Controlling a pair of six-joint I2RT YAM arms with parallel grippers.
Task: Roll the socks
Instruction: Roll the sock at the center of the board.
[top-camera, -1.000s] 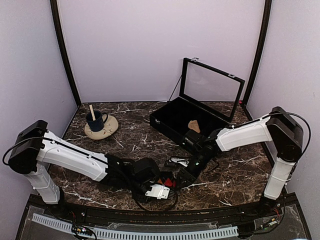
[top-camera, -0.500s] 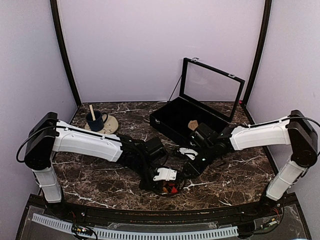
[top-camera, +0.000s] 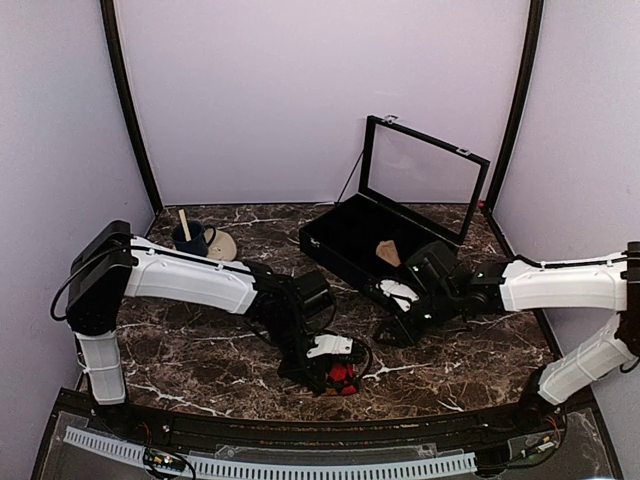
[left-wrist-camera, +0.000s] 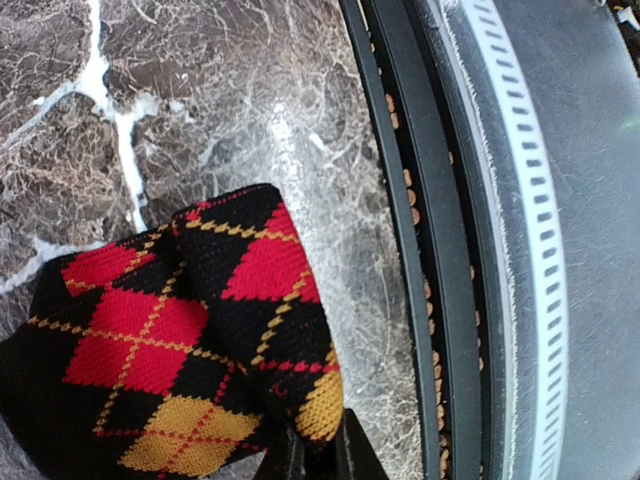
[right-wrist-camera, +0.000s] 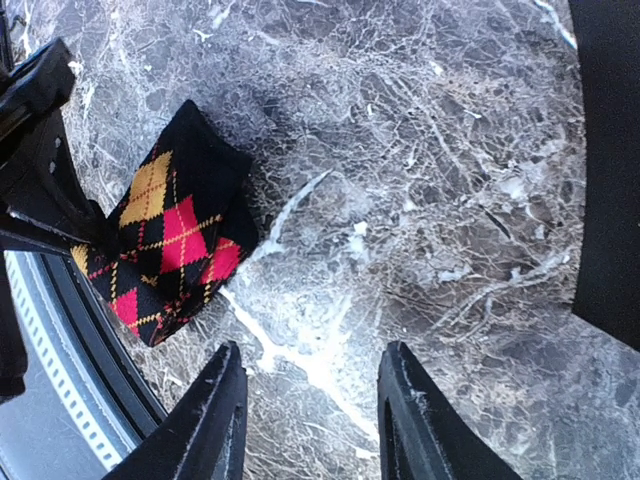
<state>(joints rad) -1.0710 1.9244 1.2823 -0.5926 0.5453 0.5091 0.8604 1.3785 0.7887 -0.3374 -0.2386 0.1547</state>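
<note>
Though nearly closed, left claw (left-wrist-camera: 312, 458) on sock (left-wrist-camera: 170, 340).

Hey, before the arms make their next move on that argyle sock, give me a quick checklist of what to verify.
1. Grip: left gripper pinches the argyle sock: ok.
2. Free hand: right gripper open and empty: ok.
3. Right gripper at the sock: not ok, it hangs apart from it.
4. Sock on the table, inside the front rim: ok, but close.
5. Roll tight: cannot tell.
6. Second sock found: cannot tell; a tan thing lies in the black case.
</note>
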